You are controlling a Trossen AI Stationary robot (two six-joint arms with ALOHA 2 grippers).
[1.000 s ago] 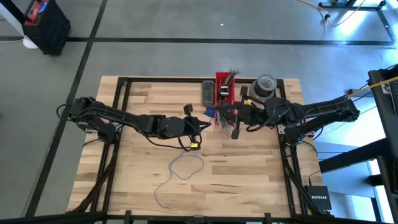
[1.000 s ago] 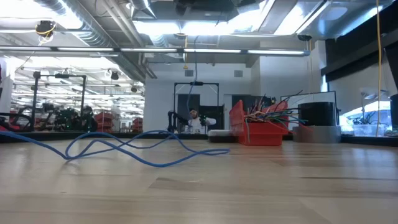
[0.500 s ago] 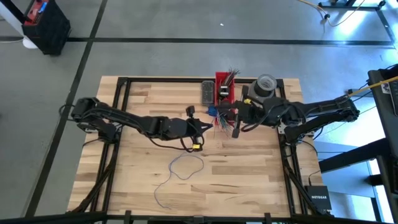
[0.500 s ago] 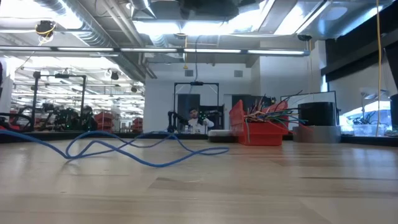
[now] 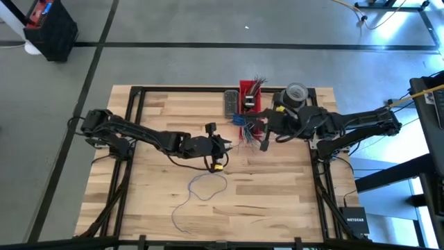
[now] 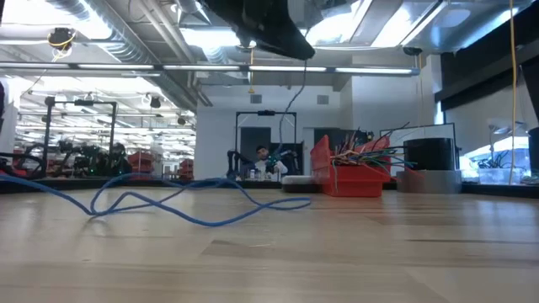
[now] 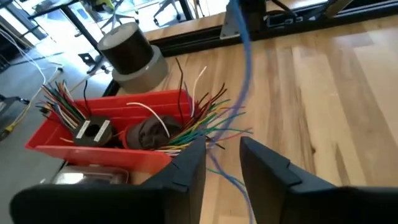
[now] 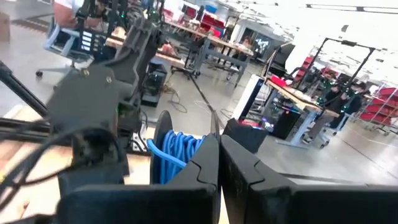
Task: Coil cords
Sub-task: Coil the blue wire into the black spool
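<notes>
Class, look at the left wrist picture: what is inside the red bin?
The red bin holds multicoloured wire ends, a small dark two-holed block and a dark rounded lump. Anything beneath them is covered.

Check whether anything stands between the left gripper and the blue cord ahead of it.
Nothing visible does: the blue cord runs into the gap between the left gripper's open fingers; the red bin sits aside.

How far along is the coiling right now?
Partly done. A few blue loops sit bunched beside the shut right gripper. In hand: the blue cord runs between the open fingers of the left gripper. Left to do: a long slack stretch of it lies loose on the table, not yet gathered in.
</notes>
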